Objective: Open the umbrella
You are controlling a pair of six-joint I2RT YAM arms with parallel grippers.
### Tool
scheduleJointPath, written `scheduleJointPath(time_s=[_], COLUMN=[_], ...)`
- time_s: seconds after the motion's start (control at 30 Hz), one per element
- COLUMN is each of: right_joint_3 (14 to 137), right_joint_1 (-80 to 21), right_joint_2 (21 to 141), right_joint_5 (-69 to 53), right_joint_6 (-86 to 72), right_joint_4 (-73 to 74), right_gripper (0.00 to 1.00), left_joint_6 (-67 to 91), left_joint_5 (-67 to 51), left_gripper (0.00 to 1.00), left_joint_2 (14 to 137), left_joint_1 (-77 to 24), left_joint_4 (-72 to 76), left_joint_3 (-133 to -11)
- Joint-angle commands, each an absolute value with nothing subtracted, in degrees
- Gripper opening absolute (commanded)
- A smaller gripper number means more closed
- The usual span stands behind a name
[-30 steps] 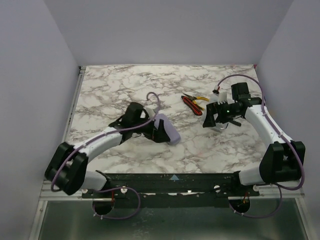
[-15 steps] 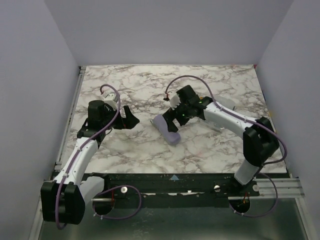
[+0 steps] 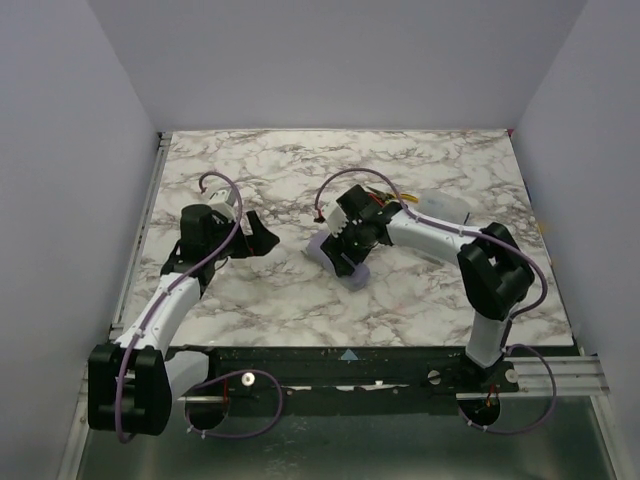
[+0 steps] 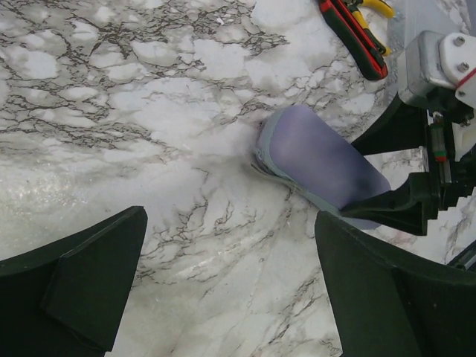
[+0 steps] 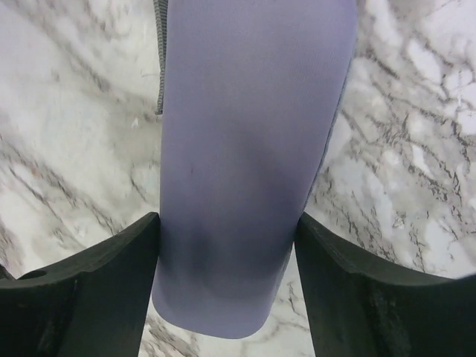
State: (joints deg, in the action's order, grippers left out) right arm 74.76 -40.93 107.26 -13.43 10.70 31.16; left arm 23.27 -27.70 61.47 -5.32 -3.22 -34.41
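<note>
Lavender case lies on the marble worktop — we see the right tool pressed against both its long sides. Left tool gapes wide, empty, well apart. Pliers lie beyond the case. Umbrella — we cannot see it.

The counter is a white marble-pattern top with grey veins, and it fills the middle of the top view. A lavender case lies flat on it near the centre of the frame. Red-and-yellow pliers lie on the counter at the upper right of the left wrist view, apart from the case. A pale, half-clear thing lies right of centre; what it is I cannot tell.
</note>
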Motion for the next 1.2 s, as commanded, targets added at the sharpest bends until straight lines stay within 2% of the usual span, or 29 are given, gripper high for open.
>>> scheduleJointPath(time_s=[0.0,0.27,0.37,0.53,0.8,1.17], right_joint_3=[67.85,62.13,60.54,55.32,50.21,49.01], right_joint_1=[-40.90,-34.80,-32.80,-32.07,-32.07,-32.07], right_joint_2=[102.85,98.09,97.20,93.77,89.56,88.69], right_joint_5=[-17.94,-25.30,-26.39,-25.66,-23.62,-24.46], right_joint_6=[24.39,44.41,50.60,57.67,60.44,58.62], right_joint_4=[39.18,51.60,54.82,54.58,51.41,50.00], right_gripper=[0.69,0.66,0.63,0.61,0.59,0.58], left_joint_6=[20.27,11.58,9.55,7.20,-2.47,-6.19], left_joint_5=[-33.54,-33.40,-28.08,-23.93,-26.81,-28.12], left_gripper=[0.94,0.88,0.80,0.64,0.36,0.36], left_joint_2=[61.87,55.36,52.25,51.51,66.16,80.70], left_joint_1=[-5.61,-17.00,-24.81,-32.08,-41.89,-49.13], left_joint_4=[7.06,15.95,20.04,30.16,39.57,49.63], left_joint_3=[-30.81,-22.58,-18.06,-10.76,-14.19,-17.26])
